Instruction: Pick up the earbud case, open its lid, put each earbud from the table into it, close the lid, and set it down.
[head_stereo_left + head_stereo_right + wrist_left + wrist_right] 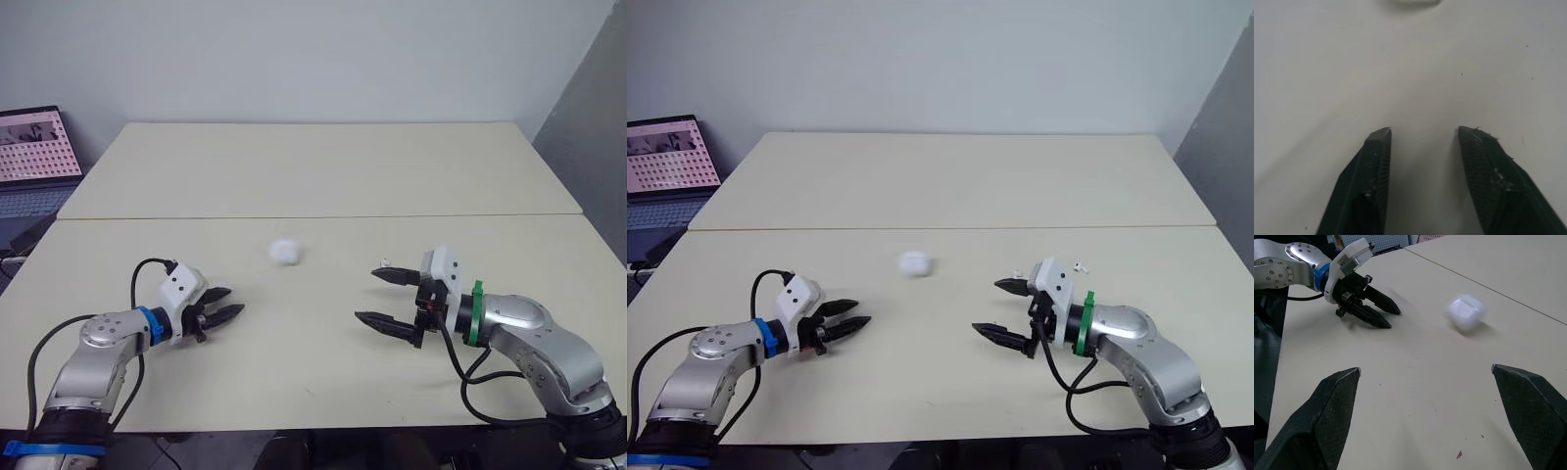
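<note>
The white earbud case (pixel 286 251) lies closed on the table's middle and looks blurred; it also appears in the right wrist view (pixel 1465 312). A small white earbud (pixel 387 261) rests on the table just beyond my right gripper's far finger. Another small white earbud (pixel 1079 264) lies behind that wrist. My right gripper (pixel 367 294) hovers low, open wide and holding nothing, to the right of the case. My left gripper (pixel 233 302) is open and holds nothing, near the table on the case's front left. Its fingers (pixel 1376 161) point at the case.
A laptop (pixel 34 147) with a lit screen stands off the table's far left. A seam (pixel 323 217) joins two cream tables behind the case. A grey partition (pixel 588 127) rises at the right. The front edge (pixel 294 429) runs close beneath both arms.
</note>
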Controlling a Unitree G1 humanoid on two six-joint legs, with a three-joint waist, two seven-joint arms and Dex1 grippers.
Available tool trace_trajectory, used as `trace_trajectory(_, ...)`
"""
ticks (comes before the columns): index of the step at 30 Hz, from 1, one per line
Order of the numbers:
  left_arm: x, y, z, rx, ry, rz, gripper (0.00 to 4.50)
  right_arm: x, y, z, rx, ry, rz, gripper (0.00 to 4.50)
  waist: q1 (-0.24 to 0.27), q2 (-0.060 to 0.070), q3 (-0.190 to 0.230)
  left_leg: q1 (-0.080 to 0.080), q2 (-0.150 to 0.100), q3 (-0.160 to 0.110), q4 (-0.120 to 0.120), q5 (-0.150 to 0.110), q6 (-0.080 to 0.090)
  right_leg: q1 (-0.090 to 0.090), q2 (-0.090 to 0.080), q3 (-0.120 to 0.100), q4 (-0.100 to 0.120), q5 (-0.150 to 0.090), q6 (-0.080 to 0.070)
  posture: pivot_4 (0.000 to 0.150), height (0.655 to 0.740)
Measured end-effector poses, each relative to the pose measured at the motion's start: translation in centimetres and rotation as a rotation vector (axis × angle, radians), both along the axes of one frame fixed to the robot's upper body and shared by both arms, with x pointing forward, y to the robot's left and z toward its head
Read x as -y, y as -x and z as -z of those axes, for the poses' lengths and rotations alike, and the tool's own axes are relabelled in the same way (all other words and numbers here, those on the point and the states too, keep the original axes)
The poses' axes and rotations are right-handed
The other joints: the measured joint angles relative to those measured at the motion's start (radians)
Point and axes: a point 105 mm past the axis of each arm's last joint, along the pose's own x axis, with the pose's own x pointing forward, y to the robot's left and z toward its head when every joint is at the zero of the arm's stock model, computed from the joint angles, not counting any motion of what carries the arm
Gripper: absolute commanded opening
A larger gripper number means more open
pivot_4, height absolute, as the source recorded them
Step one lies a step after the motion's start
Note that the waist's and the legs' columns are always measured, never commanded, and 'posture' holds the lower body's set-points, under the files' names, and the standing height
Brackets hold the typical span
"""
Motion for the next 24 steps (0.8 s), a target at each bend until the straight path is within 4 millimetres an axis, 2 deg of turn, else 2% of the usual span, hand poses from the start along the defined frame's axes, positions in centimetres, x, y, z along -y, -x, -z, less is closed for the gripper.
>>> trace_trajectory(3, 1.6, -1.1, -1.2, 0.049, 0.026, 0.031, 1.2, -0.4, -0.2, -0.6, -0.032, -0.034, -0.002, 4.5, -0.001, 0.0, 0.0, 0.0, 0.0, 0.0, 0.0, 0.0, 0.0, 0.0, 0.0, 0.0, 0.0, 0.0, 0.0, 0.15, 0.74)
trace_trajectory(7, 2.7, -2.2, -2.8, 0.103, 0.027, 0.07, 1.2, 0.6, -1.0, -1.4, -0.04, -0.049, 0.041, 4.5, -0.002, 0.0, 0.0, 0.0, 0.0, 0.0, 0.0, 0.0, 0.0, 0.0, 0.0, 0.0, 0.0, 0.0, 0.001, 0.15, 0.74)
trace_trajectory(13, 2.4, -2.7, -2.6, 0.105, 0.028, 0.064, 1.2, 1.3, -1.4, -1.3, -0.048, -0.033, 0.082, 4.5, -0.006, 0.0, 0.0, 0.0, 0.0, 0.0, 0.0, 0.0, 0.0, 0.0, 0.0, 0.0, 0.0, 0.0, 0.001, 0.15, 0.74)
trace_trajectory(16, 2.6, -2.9, -2.6, 0.109, 0.041, 0.067, 1.78, 1.4, -1.4, -1.3, -0.049, -0.032, 0.089, 4.5, -0.005, 0.0, 0.0, 0.0, -0.001, 0.0, 0.0, 0.0, 0.0, 0.0, 0.0, 0.0, 0.0, 0.0, 0.001, 0.15, 0.74)
trace_trajectory(20, 3.2, -2.8, -2.6, 0.106, 0.064, 0.089, 3.05, 1.5, -1.4, -1.0, -0.056, -0.03, 0.103, 4.5, -0.005, 0.0, 0.0, 0.0, -0.001, 0.0, 0.0, 0.0, 0.0, 0.0, 0.0, 0.0, 0.001, 0.001, 0.001, 0.15, 0.74)
trace_trajectory(24, 3.5, -2.7, -2.6, 0.107, 0.072, 0.098, 4.12, 1.5, -1.3, -1.1, -0.056, -0.031, 0.105, 4.5, -0.005, 0.0, 0.0, 0.0, -0.001, 0.0, 0.0, 0.0, 0.0, 0.0, 0.0, 0.0, 0.001, 0.001, 0.001, 0.15, 0.74)
